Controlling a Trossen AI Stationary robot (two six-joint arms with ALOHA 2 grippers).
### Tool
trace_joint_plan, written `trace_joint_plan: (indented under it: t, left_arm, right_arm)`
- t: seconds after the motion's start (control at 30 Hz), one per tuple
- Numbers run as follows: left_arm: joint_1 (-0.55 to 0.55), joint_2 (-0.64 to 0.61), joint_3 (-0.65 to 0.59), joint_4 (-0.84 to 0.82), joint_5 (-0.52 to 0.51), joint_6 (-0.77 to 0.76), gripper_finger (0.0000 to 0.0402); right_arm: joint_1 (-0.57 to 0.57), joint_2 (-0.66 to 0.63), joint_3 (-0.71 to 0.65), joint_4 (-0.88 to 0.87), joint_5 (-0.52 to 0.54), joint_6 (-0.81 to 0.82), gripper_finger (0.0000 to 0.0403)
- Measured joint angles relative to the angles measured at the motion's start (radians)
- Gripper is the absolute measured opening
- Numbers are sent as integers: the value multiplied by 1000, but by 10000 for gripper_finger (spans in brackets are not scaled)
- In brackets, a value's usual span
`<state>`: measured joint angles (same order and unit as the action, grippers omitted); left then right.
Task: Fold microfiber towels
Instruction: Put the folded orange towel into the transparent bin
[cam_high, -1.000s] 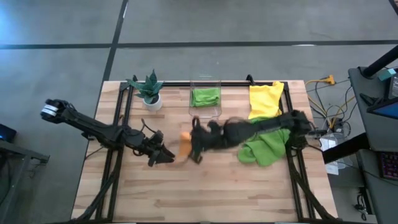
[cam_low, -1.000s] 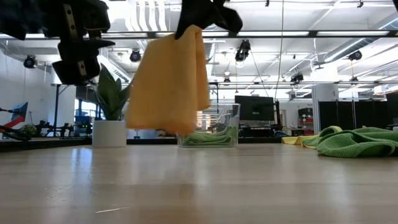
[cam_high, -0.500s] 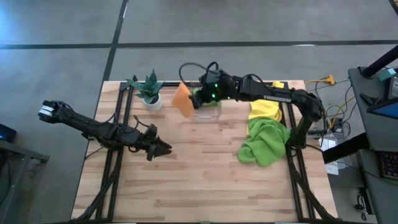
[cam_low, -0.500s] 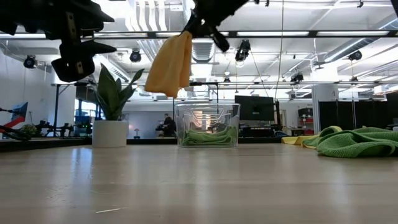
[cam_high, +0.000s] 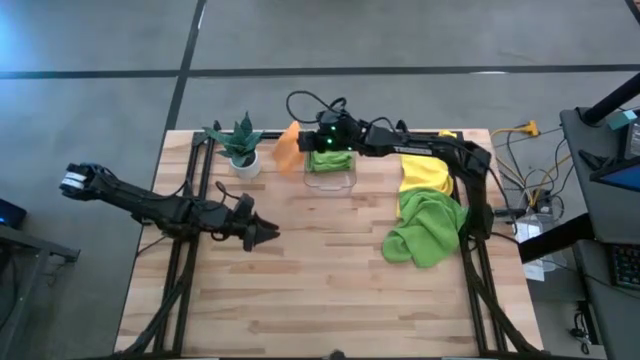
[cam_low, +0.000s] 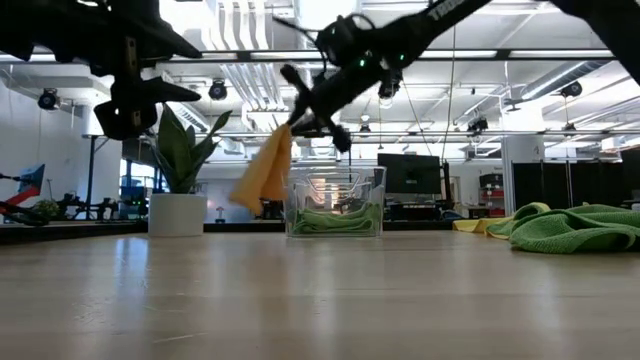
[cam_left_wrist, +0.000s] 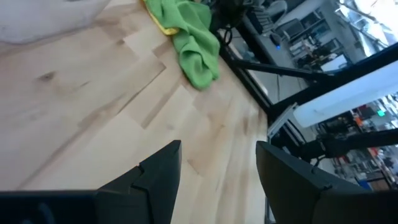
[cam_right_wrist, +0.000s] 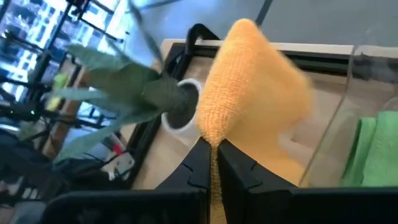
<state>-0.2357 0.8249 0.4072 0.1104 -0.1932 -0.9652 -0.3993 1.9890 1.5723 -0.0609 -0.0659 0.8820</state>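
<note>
The orange towel (cam_high: 288, 148) is held pinched in the right gripper (cam_high: 316, 143) at the far side of the table (cam_high: 330, 290), hanging in the air just beside the clear bin (cam_high: 331, 170) on the side toward the potted plant (cam_high: 241, 147). In the right wrist view the fingers (cam_right_wrist: 198, 163) are seen clamped tight on a bunched edge of the cloth, the rest drooping and swaying free. A folded green towel (cam_high: 331, 160) is lodged inside the bin; a yellow towel (cam_high: 425, 166) and a second, crumpled green towel (cam_high: 425, 232) lie on the right part of the table, touching each other. The left gripper (cam_high: 262, 233) is held above bare wood well apart from all cloths, its fingers parted and nothing between them. The towels are judged light, limp and non-fragile; they will sag and swing, and folds may slip apart under a one-point hold. A hold at a corner or along a folded edge is judged best, with the layers pinched together.
</note>
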Motion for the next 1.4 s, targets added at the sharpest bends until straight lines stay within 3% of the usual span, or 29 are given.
trace_joint_plan:
  t: [0.27,0.63,0.87,1.23,1.4]
  left_arm:
    - [27,-1,0,4,-4,-24,191]
    - [28,13,0,3,-10,-27,191]
    - [40,35,0,6,-17,-35,191]
    - [39,31,0,9,-14,-50,191]
    - [40,31,0,8,-14,-50,191]
  right_arm:
    - [-29,36,-10,30,-10,34,9]
    - [-65,-88,-65,-253,140,-96,9]
    - [-78,-94,-117,-322,151,-64,9]
    - [-78,-94,-120,-442,295,-78,9]
    - [-77,-80,-120,-506,306,-94,11]
